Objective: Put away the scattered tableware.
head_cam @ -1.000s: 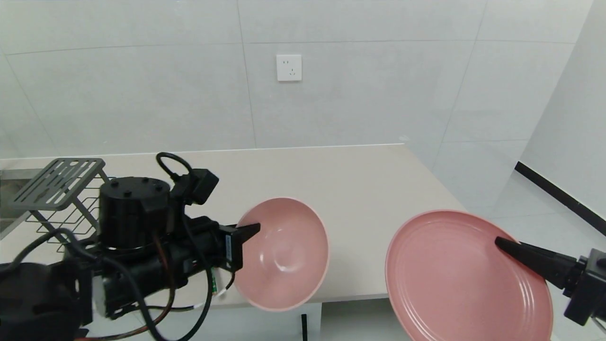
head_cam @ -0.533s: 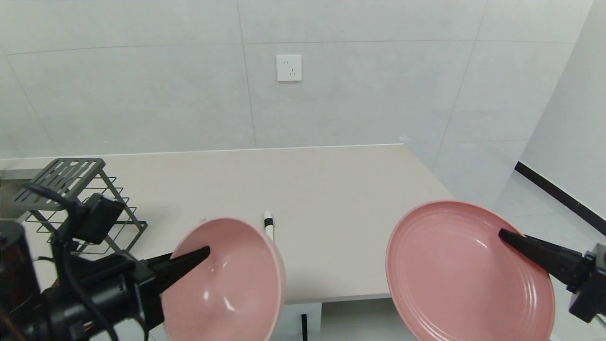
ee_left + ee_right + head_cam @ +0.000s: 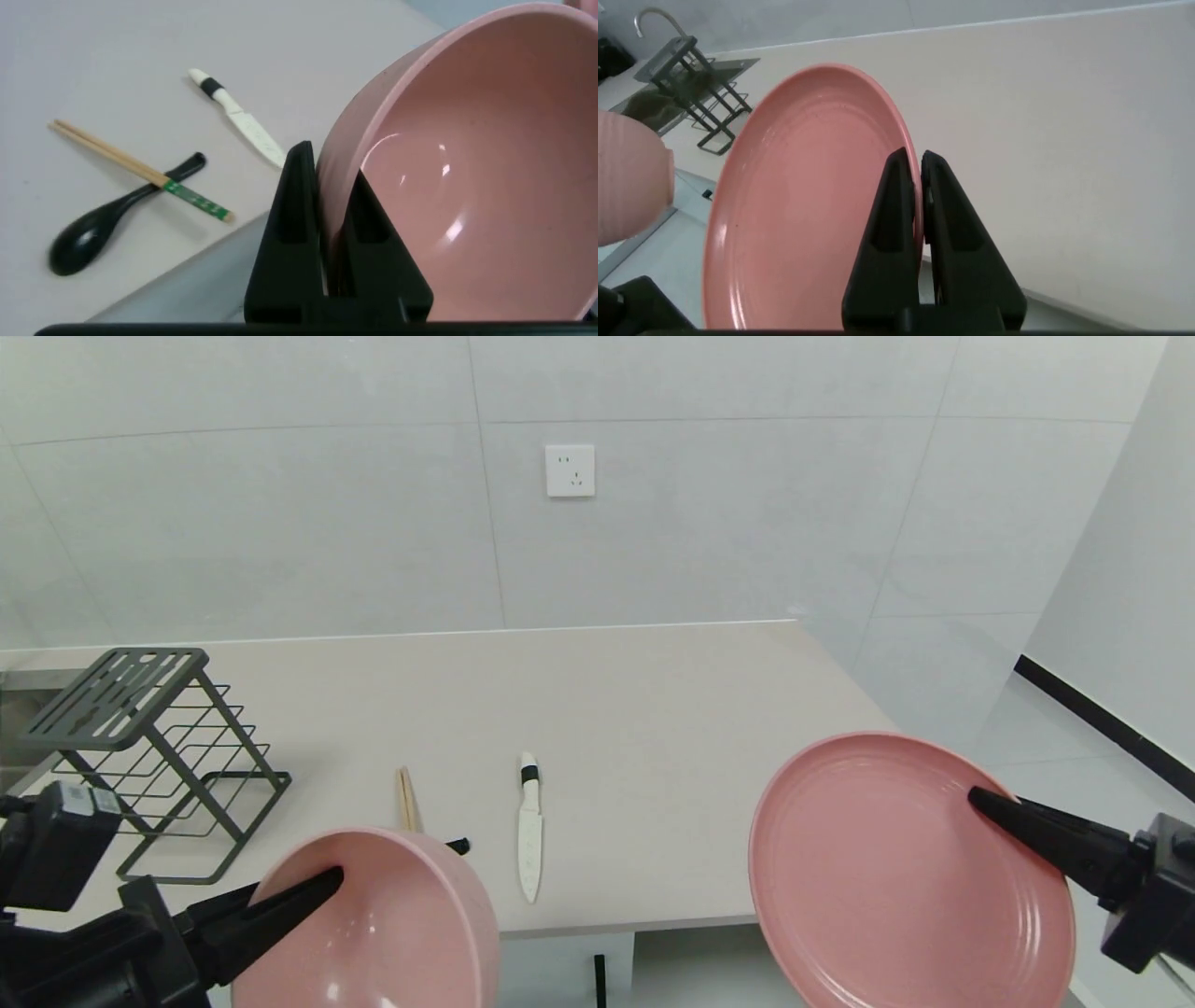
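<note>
- Tableware in hand comes first: the deep, round, glossy pink bowl hangs at the near edge of the pale beige surface. It is on the robot's left and tilted, with its hollow facing leftward and back toward the robot.
- The left gripper pinches the bowl's rim, one black finger inside the hollow and the other against the outer wall, as the left wrist view shows.
- The dark grey wire dish rack with a slatted top shelf stands on the surface beyond the bowl and further left. It is near the bowl but not touching it.
- That direction decides the coming move. The rack lies forward and left of the left gripper, so the left arm is much the nearer one and the bowl is probably the first piece to go in.
- The wide, ribbed, pink round plate is on the far right, well apart from the rack and partly beyond the surface's right-hand end. It is tipped so its face looks toward the bowl.
- The right gripper is clamped on the plate's rim, one finger on each face. To reach the rack it would have to cross the whole surface.
- Between the two arms, a pair of light wooden chopsticks, a slim white knife with a black band and a black spoon lie on the surface. The knife's long axis runs away from the robot.
</note>
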Robot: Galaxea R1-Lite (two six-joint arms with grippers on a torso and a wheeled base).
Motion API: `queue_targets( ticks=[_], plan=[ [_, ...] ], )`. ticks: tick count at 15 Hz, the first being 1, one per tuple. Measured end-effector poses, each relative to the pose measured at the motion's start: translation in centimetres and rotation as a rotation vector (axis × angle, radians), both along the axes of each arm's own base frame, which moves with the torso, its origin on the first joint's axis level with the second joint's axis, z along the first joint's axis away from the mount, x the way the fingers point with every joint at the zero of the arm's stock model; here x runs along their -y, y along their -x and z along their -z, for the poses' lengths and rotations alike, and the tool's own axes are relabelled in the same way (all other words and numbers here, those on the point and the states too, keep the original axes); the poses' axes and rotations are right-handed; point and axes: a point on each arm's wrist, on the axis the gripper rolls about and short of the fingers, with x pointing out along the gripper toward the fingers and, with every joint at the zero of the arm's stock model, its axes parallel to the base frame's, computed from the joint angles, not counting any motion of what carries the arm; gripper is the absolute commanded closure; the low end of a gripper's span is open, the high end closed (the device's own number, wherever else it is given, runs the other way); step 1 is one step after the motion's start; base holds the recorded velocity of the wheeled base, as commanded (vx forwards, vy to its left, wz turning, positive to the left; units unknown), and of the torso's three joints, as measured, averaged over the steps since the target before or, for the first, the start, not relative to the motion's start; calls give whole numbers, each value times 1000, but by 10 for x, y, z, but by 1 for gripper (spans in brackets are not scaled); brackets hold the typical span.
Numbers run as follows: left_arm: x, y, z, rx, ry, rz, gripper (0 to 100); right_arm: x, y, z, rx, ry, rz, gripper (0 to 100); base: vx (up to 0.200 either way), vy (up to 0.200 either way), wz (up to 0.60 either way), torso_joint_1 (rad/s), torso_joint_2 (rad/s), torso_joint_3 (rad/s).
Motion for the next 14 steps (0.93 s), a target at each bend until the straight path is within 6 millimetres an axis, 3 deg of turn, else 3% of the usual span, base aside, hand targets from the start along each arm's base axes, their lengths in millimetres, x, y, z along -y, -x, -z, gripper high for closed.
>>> queue_targets(
  ticks=[7, 12, 14],
  plan=[
    [-7, -10, 7, 3, -61, -79, 100, -3, -6, 14, 37, 108, -17, 100, 0, 0, 0, 0, 0, 0],
    [-7, -9, 9, -2, -64, -78, 100, -3, -8, 18, 15, 118, -17, 100, -200, 0, 0, 7, 5, 1],
    [-7, -9, 9, -1, -64, -76, 100, -3, -8, 19, 15, 120, -19, 100, 0, 0, 0, 0, 0, 0]
  ],
)
